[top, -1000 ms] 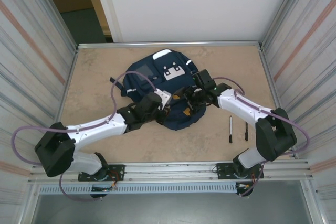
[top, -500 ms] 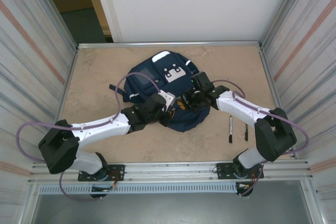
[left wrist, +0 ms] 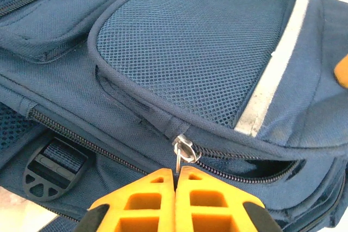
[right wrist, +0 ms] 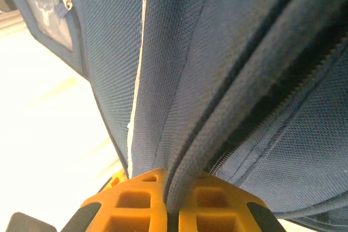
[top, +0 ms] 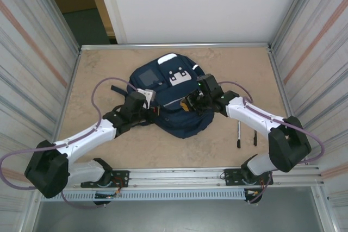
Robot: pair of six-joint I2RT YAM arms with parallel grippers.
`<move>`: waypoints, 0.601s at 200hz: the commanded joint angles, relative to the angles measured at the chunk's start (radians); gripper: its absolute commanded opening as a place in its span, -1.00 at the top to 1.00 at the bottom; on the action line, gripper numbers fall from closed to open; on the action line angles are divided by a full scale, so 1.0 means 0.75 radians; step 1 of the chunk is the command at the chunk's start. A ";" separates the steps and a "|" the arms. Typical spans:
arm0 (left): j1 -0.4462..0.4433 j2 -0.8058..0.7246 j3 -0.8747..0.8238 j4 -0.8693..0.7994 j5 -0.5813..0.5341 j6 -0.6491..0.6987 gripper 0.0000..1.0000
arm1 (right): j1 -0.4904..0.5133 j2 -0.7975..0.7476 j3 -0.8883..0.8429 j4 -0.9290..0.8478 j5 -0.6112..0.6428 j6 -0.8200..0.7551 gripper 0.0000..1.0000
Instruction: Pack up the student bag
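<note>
The left arm [top: 87, 134] reaches low from its near-left base toward the far right, elbow out to the left. The left gripper [left wrist: 175, 176] has its fingers pressed together, pinching a zip pull [left wrist: 182, 150]. The right arm [top: 247, 112] bends in from the near right toward the left. The right gripper [right wrist: 171, 191] is clamped on a fold of the bag [right wrist: 217, 118].

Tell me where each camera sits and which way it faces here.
Top external: above and behind the bases, looking down at the table, student bag and both arms.
Left wrist: on the left gripper, facing the zipper pull it pinches.
Right wrist: on the right gripper, facing a bag seam it clamps.
All three share the bag.
</note>
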 commanded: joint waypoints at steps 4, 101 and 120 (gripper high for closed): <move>0.109 0.022 -0.016 -0.158 -0.201 0.019 1.00 | -0.009 -0.043 0.007 -0.113 0.116 0.006 0.90; 0.115 -0.151 -0.098 0.084 0.047 0.170 -0.97 | -0.002 0.079 0.130 0.011 0.036 -0.196 0.78; 0.116 -0.218 -0.220 0.348 0.162 0.285 -0.97 | -0.015 0.103 0.137 0.049 -0.024 -0.202 0.59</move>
